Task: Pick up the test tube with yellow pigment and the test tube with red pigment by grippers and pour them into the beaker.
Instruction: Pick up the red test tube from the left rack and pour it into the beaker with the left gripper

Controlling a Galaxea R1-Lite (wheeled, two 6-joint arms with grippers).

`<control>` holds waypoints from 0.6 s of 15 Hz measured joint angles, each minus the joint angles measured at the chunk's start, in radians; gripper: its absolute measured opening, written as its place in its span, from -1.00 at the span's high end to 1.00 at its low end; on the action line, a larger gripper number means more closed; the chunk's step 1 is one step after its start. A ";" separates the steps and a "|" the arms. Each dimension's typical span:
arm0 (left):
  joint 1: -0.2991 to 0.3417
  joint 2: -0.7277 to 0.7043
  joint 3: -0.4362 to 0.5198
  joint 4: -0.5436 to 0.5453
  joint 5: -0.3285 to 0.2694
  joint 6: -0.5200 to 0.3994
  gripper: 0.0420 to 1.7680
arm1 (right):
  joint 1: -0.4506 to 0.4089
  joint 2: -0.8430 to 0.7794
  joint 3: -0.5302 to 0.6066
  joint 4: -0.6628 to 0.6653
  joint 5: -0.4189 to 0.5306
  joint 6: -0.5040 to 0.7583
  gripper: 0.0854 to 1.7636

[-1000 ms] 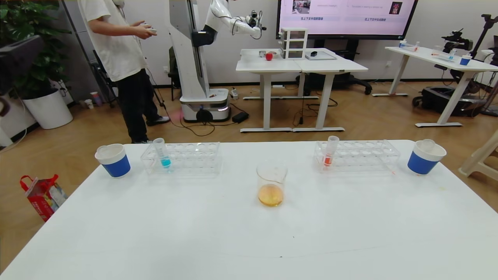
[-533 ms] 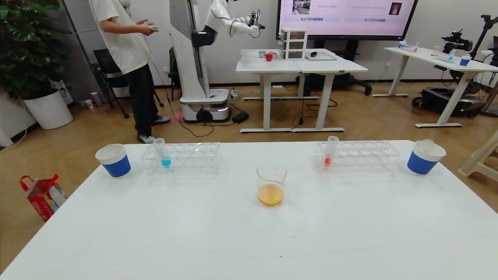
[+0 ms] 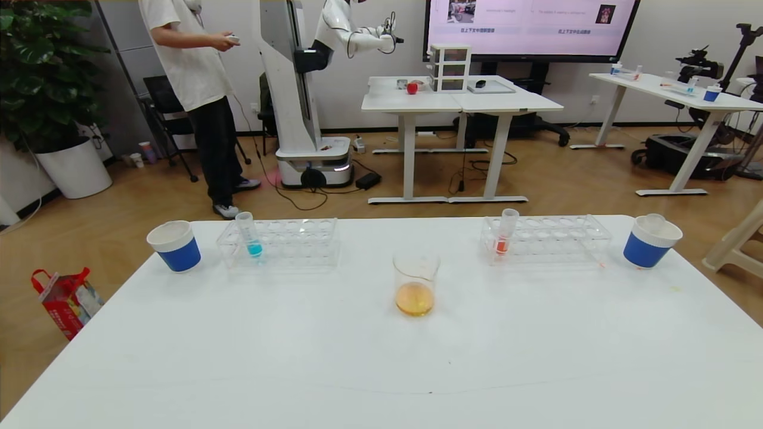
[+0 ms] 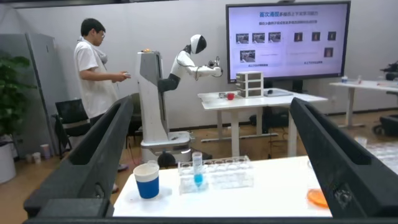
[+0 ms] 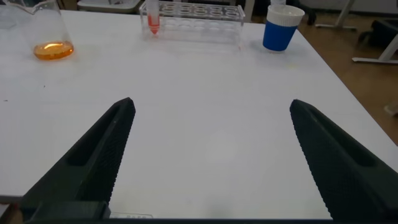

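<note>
The beaker (image 3: 416, 286) stands mid-table with orange-yellow liquid in its bottom; it also shows in the right wrist view (image 5: 50, 37). No tube with yellow liquid shows. One tube with orange-red liquid (image 3: 504, 233) stands upright in the right rack (image 3: 554, 238), also in the right wrist view (image 5: 152, 18); I cannot tell whether it is the task's red tube. Neither gripper is in the head view. My left gripper (image 4: 211, 106) is open and empty, facing the table's left part. My right gripper (image 5: 211, 106) is open and empty over bare table near the front.
A tube with blue liquid (image 3: 249, 233) stands in the left rack (image 3: 298, 241). Blue-and-white paper cups stand at the far left (image 3: 174, 245) and far right (image 3: 651, 241); a clear rounded thing sticks out of the right one. A person and another robot stand beyond the table.
A dark shape at the head view's left edge has gone out of view. The person behind the table has shifted. Nothing on the table has moved.
</note>
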 joint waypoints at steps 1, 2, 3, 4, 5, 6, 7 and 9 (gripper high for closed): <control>0.001 -0.041 0.068 -0.009 -0.006 0.017 -0.98 | 0.000 0.000 0.000 0.000 0.000 0.000 -0.97; 0.002 -0.067 0.133 -0.019 -0.009 0.021 -0.98 | 0.000 0.000 0.000 0.000 0.000 0.000 -0.97; 0.002 -0.085 0.204 -0.023 -0.011 0.020 -0.98 | 0.000 0.000 0.000 0.000 0.000 0.000 -0.97; 0.003 -0.099 0.282 -0.013 -0.010 0.017 -0.98 | 0.000 0.000 0.000 0.000 0.000 0.000 -0.97; 0.003 -0.107 0.338 0.056 -0.010 0.002 -0.98 | 0.000 0.000 0.000 0.000 0.000 0.000 -0.97; 0.003 -0.113 0.370 0.158 -0.011 -0.022 -0.98 | 0.000 0.000 0.000 0.000 0.000 0.000 -0.97; 0.003 -0.116 0.381 0.205 -0.005 -0.044 -0.98 | 0.000 0.000 0.000 0.000 0.000 0.000 -0.97; 0.003 -0.119 0.390 0.211 0.000 -0.052 -0.98 | 0.000 0.000 0.000 0.000 0.000 0.000 -0.97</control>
